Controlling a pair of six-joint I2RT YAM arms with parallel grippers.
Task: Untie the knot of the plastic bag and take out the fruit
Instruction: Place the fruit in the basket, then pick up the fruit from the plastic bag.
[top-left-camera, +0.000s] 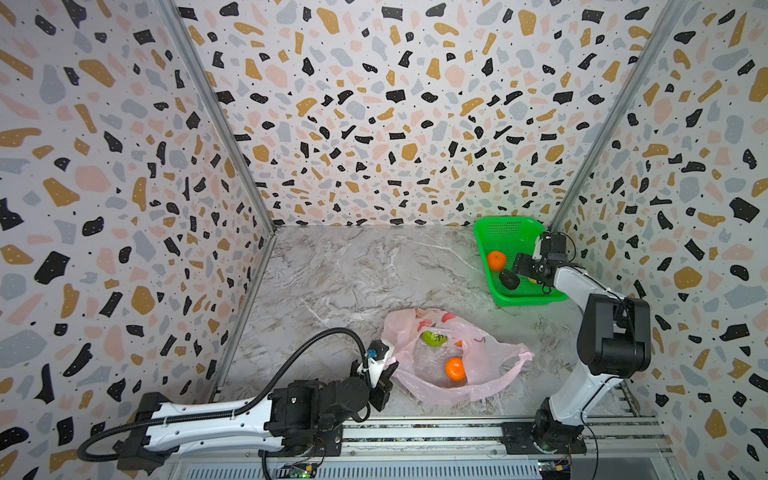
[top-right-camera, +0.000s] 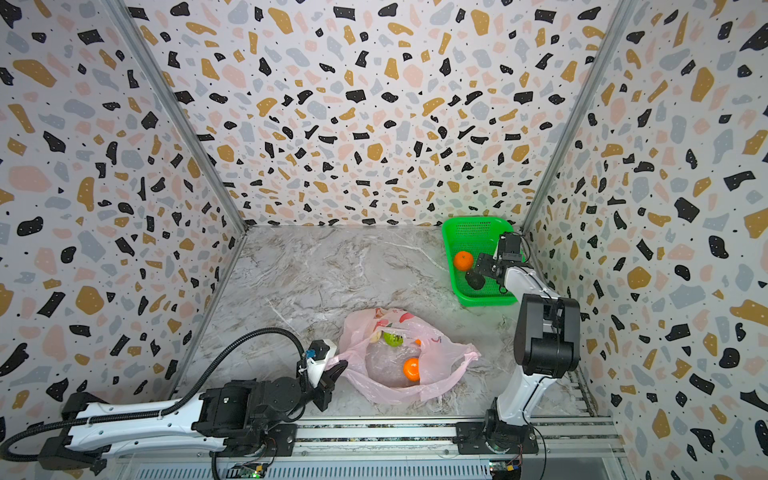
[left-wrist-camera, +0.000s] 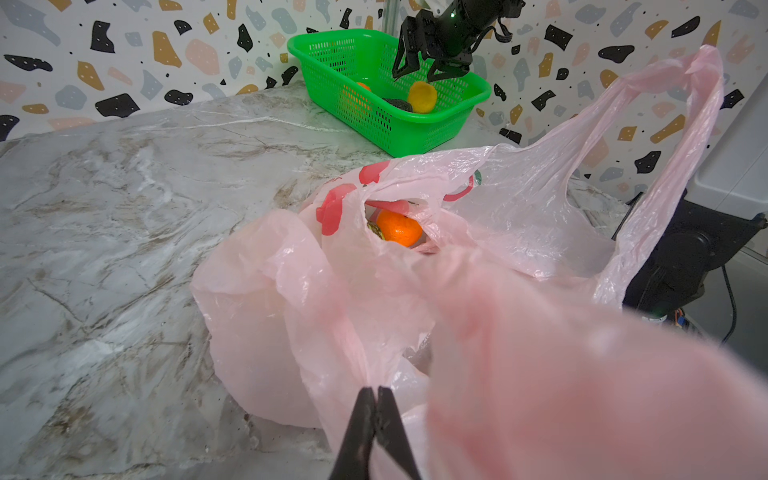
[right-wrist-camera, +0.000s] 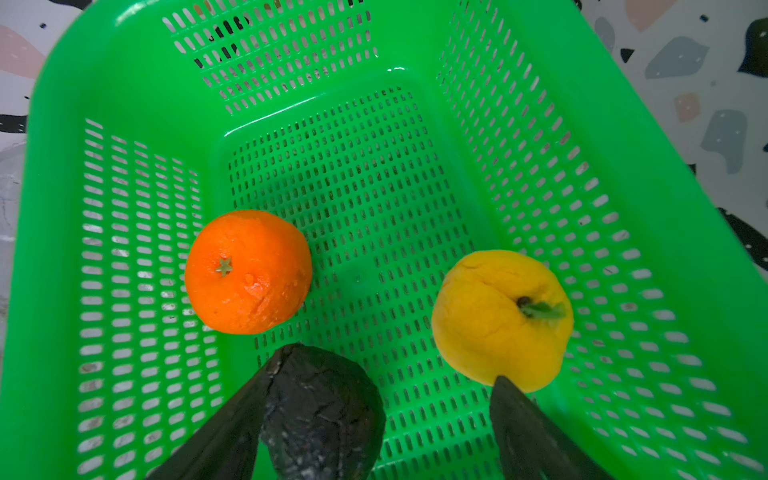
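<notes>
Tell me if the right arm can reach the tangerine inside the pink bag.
Probably yes: the plastic bag lies open with the tangerine apparently uncovered from above, and the right pincer stands open over the basket.

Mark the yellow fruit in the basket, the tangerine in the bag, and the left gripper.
yellow fruit (right-wrist-camera: 486, 324): right wrist view, skin beside stem.
bagged tangerine (top-left-camera: 455, 369): a top view, middle of peel.
left gripper (left-wrist-camera: 373, 392): left wrist view, between shut fingertips.

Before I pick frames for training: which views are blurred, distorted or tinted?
Left wrist view: the bag close to the lens is a pink smear, the orange inside is sharp. Right wrist view: the yellow fruit is crisp. Both top views: walls splay from the wide lens; the basket tints the wall green.
</notes>
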